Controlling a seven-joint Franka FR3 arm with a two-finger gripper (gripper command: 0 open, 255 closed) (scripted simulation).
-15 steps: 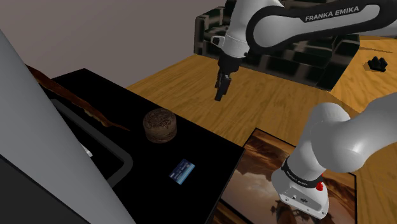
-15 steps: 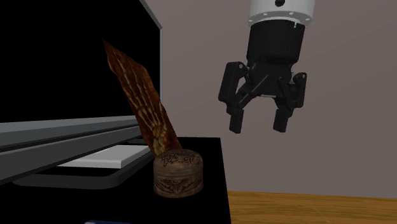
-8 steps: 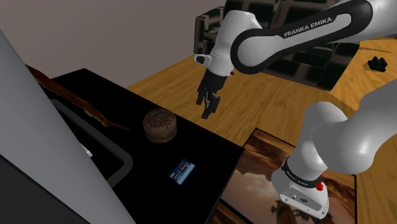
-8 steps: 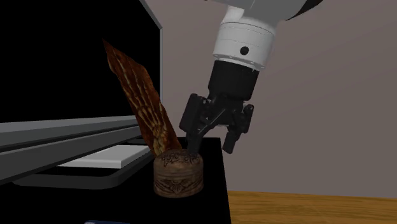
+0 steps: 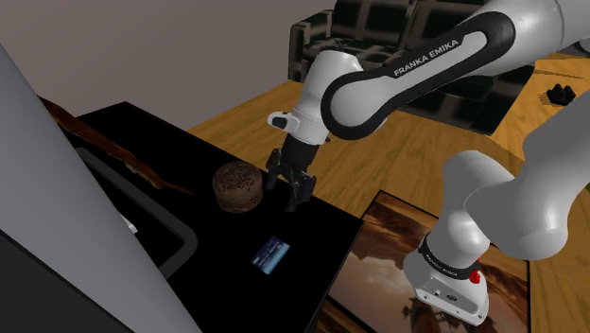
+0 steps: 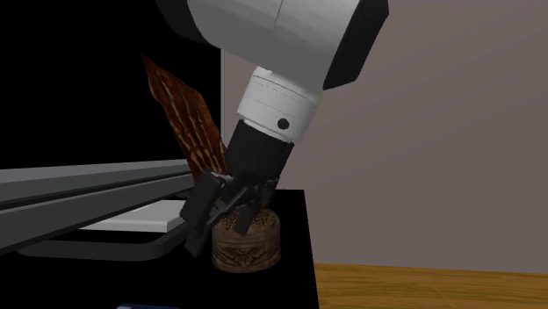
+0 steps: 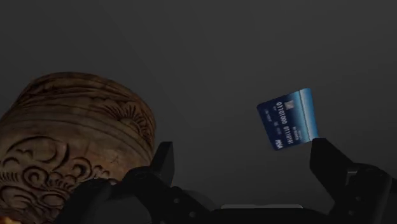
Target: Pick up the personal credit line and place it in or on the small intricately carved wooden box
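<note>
Hand (image 5: 284,192) with parted jaws hangs just beside carved box (image 5: 237,186); blue card (image 5: 270,254) nearby

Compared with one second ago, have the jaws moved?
Yes. In the shoulder view the jaws came down and to the left, from over the wood floor to just right of the box, low above the black table.

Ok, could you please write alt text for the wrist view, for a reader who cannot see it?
Two black fingers stand apart, open, above a dark surface. A blue card with numbers lies flat beyond them, nearer one finger; a round carved brown box stands beside the other.
</note>
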